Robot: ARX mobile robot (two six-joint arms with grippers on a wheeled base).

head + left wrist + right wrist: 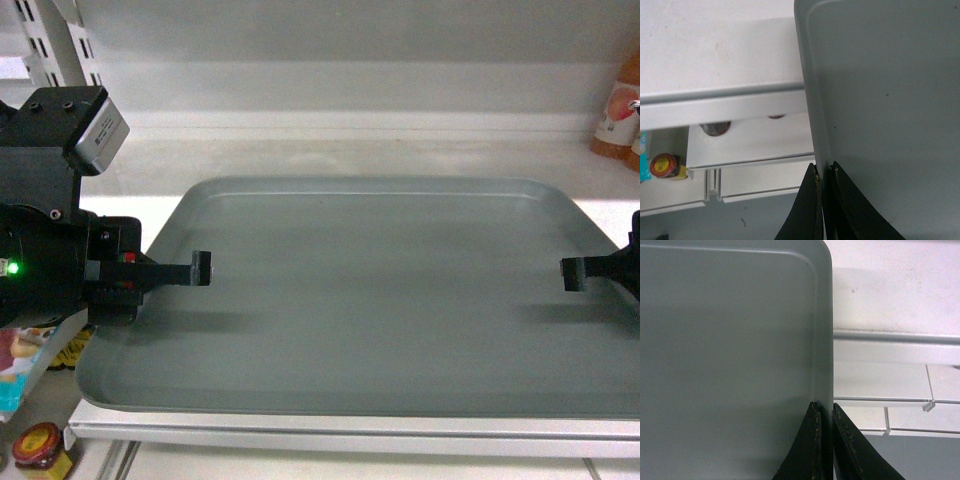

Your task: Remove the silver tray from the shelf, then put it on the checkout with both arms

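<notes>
The silver tray [390, 290] fills the middle of the head view, over the white shelf [330, 150]. My left gripper [200, 270] is shut on the tray's left rim. In the left wrist view its jaws [824, 171] pinch the rim of the tray [880, 90], one finger above and one below. My right gripper [572, 274] is shut on the right rim. The right wrist view shows those jaws [824, 409] clamped on the edge of the tray [730, 350]. In both wrist views the held part of the tray lies past the shelf's front lip [725, 107]. The checkout is out of view.
Orange-capped bottles [618, 110] stand at the shelf's back right. Below on the left are a jar [38, 447] with a red-and-yellow lid and coloured packets [20, 370]. A slotted upright [62, 40] rises at the top left. Lower shelf boards [890, 405] show beneath the tray.
</notes>
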